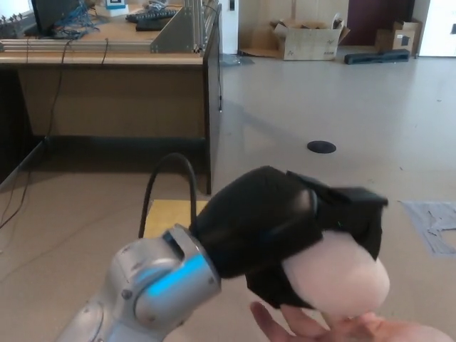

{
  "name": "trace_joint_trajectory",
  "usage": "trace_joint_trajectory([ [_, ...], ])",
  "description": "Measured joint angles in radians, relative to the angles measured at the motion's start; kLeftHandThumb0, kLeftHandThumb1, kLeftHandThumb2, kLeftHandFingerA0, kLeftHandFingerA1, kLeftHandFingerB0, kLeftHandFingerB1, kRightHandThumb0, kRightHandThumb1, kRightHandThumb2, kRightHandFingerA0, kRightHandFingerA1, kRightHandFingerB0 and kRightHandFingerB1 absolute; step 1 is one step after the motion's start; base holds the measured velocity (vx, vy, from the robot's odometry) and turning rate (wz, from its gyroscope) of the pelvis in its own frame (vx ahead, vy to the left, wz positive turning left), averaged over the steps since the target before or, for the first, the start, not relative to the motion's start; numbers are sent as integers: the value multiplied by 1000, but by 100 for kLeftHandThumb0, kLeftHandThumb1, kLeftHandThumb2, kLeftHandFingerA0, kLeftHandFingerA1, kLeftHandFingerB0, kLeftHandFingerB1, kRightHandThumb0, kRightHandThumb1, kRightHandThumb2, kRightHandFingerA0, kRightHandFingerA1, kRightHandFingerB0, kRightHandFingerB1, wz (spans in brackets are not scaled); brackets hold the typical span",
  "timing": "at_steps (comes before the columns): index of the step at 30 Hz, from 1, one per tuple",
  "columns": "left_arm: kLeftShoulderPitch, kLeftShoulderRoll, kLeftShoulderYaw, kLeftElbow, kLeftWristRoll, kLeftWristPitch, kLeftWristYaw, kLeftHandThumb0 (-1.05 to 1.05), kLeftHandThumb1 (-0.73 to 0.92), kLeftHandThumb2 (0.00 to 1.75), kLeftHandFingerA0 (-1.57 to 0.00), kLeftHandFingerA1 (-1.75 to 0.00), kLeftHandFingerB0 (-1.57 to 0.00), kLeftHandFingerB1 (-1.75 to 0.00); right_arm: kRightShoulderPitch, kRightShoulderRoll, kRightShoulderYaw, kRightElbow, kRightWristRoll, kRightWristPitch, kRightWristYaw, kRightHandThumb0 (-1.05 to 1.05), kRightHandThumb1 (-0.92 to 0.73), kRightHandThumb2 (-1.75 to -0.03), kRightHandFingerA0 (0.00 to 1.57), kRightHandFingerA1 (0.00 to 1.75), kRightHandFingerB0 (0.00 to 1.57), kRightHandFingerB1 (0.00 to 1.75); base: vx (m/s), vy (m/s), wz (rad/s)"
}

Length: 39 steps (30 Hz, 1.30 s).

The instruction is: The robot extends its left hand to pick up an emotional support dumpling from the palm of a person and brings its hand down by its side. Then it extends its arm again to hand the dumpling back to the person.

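The robot's black left hand (pixel 285 231) is clamping its fingers around a soft white plush dumpling (pixel 336 274) over a person's open palm (pixel 342 329), risking a slip if the grip loosens.

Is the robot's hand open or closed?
Closed. The left hand wraps its fingers over the white dumpling, above the person's palm.

Overall light: you've got even, soft daylight-level brightness, nothing dim.
Source: strongest from the far top right, where a pale doorway (pixel 438 28) blows out to near white.
Floor (pixel 342 100): you see a mild sheen, no hard glare.
Shadows: deep under the desk (pixel 107 92); soft elsewhere.
Left hand (pixel 285 235): matte black, detail crushed; its edges look slightly smeared.
Dumpling (pixel 338 274): pale, nearly featureless, soft-edged.
Background: you get reasonable sharpness, light compression mush.
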<state>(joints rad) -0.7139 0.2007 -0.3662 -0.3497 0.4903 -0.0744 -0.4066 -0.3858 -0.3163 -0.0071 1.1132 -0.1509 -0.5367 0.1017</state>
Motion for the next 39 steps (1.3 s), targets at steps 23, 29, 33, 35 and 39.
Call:
trace_joint_trajectory([
  [23, -1, -275, 345, 39, -326, 315, -55, -7, 70, 55, -71, -175, -52, -175, -1, 1, 2, 0, -1, 0, 0, -77, -77, -64, 49, 37, 40, 33, 0, 0, 0],
  [29, -1, -292, 493, 62, -438, 399, -57, -6, 73, 56, -70, -175, -53, -175, -3, 1, 3, 0, -1, 0, 0, -74, -77, -64, 48, 37, 39, 33, 0, 0, 0],
  [33, -2, -286, 592, 72, -502, 446, -56, -8, 72, 56, -70, -175, -48, -175, -8, 2, 3, 0, -1, 0, 0, -74, -77, -64, 47, 37, 39, 33, 0, 0, 0],
  [35, -2, -279, 649, 77, -540, 474, -56, -9, 73, 57, -70, -175, -50, -175, -11, 3, 4, 0, -2, 0, 0, -74, -77, -64, 47, 37, 39, 33, 0, 0, 0],
  [39, -1, -259, 747, 90, -602, 517, -56, -10, 72, 56, -67, -175, -52, -175, -14, 5, 4, 0, -2, 0, 0, -75, -77, -64, 47, 36, 39, 33, 0, 0, 0],
])
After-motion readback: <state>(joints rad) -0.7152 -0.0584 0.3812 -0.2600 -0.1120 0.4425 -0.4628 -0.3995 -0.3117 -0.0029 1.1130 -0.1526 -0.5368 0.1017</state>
